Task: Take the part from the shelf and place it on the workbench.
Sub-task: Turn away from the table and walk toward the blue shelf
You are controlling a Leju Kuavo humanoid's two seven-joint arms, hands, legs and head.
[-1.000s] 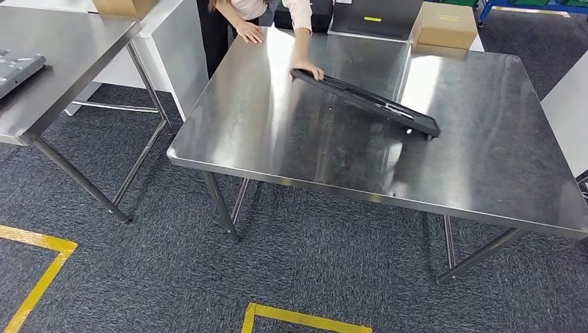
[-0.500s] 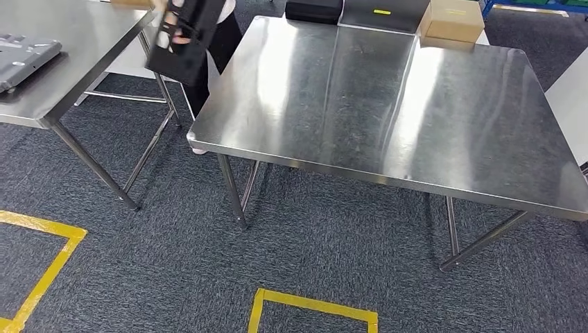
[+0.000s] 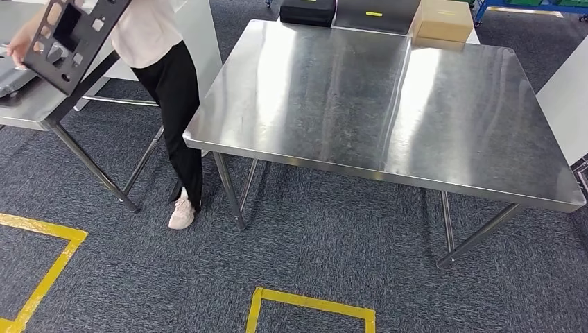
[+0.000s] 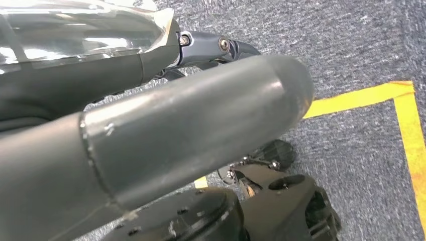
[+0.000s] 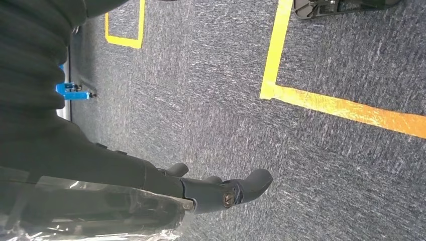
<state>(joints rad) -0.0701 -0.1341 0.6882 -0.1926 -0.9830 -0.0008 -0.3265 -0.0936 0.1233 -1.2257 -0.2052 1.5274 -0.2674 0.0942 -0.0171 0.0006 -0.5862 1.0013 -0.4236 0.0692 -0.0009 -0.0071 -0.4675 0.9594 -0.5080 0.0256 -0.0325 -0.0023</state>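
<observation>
A person [image 3: 165,76] stands between the two tables and holds the flat black part [image 3: 69,31], with its cut-out holes, up over the corner of the left table [image 3: 31,114]. The steel workbench [image 3: 374,97] has a bare top. My left hand [image 4: 201,130] hangs over the carpet, its thick grey thumb across the left wrist view, with nothing in it. My right hand [image 5: 221,191] also hangs above the carpet with its dark fingers [image 5: 253,183] loosely extended and holding nothing.
A black case [image 3: 307,12] and a cardboard box [image 3: 444,21] sit beyond the workbench's far edge. A grey part [image 3: 8,78] lies on the left table. Yellow tape lines [image 3: 312,316] mark the carpet in front of the tables.
The person lifted the black part off the workbench, carried it left and now holds it over the left table. The head view has shifted slightly.
</observation>
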